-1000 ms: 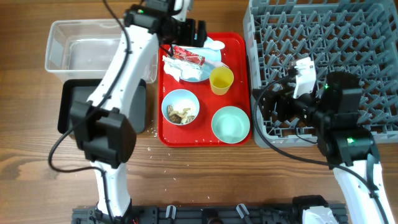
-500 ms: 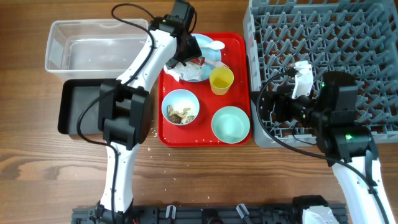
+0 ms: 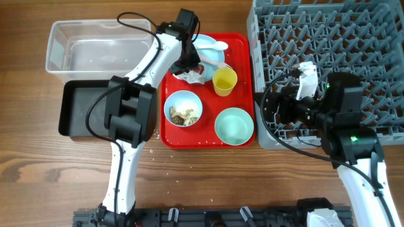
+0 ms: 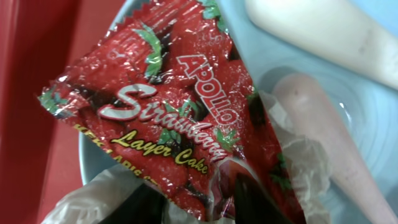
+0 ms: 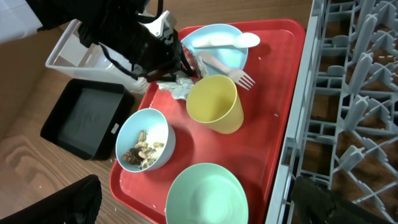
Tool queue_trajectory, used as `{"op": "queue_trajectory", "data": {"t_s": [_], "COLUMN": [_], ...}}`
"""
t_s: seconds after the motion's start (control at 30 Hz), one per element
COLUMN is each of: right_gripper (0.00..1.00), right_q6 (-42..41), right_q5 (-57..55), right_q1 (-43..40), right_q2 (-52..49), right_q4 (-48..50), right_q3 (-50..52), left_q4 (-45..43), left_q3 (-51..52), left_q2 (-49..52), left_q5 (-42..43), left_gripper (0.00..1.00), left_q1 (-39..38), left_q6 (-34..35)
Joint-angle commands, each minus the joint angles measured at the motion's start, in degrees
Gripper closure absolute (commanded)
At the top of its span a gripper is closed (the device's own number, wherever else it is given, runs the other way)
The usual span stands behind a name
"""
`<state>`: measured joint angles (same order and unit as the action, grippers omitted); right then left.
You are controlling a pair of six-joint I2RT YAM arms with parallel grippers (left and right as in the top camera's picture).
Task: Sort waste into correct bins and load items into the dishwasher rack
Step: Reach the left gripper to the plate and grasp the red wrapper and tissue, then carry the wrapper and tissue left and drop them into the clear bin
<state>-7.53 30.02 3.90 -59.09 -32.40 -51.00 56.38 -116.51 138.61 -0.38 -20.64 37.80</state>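
The red snack wrapper [image 4: 168, 118] lies with crumpled white tissue [image 5: 177, 87] on the pale blue plate [image 3: 211, 44] at the tray's back. My left gripper [image 3: 189, 66] is down on it. In the left wrist view its gripper [image 4: 202, 199] has the wrapper's lower end bunched between both dark fingers. A white spoon [image 5: 227, 42] and fork [image 5: 231, 71] rest on the plate. A yellow cup [image 3: 225, 80], a bowl of food scraps [image 3: 184, 108] and an empty bowl [image 3: 234, 125] stand in front. My right gripper [image 5: 199, 199] hovers open above the left part of the grey rack.
The red tray [image 3: 243, 44] carries all the dishes. The grey dishwasher rack [image 3: 328, 57] fills the right side, its wall close to my right arm. A clear tub [image 3: 95, 47] and a black tub [image 3: 79, 107] sit left of the tray.
My left gripper has come down onto the plate and its jaws have narrowed around the wrapper. The right arm has stayed put.
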Motion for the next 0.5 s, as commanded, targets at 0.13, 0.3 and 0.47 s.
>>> {"op": "queue_trajectory", "data": {"t_s": [0.13,0.3,0.47], "right_gripper": [0.0,0.0,0.0], "right_q6": [-0.57,-0.57,-0.55], "right_q5": [1.36,1.36,1.36], "right_q1": [-0.22,-0.22,-0.22], "right_q2": [-0.39,-0.39,-0.39], "right_q4": [-0.02,-0.02,0.02], "right_q3": [-1.16,-1.16,-1.16], "left_q4": [0.0,0.0,-0.11], "left_q3": [1.11,-1.22,-2.99], "left_q2": [1.22,-3.06,-13.33], "left_q5": [-0.37,3.61,3.72], "left_gripper": [0.96,0.96,0.96], "left_q1": [0.13,0.57,0.57], "left_q6": [0.15,-1.14,-1.57]}}
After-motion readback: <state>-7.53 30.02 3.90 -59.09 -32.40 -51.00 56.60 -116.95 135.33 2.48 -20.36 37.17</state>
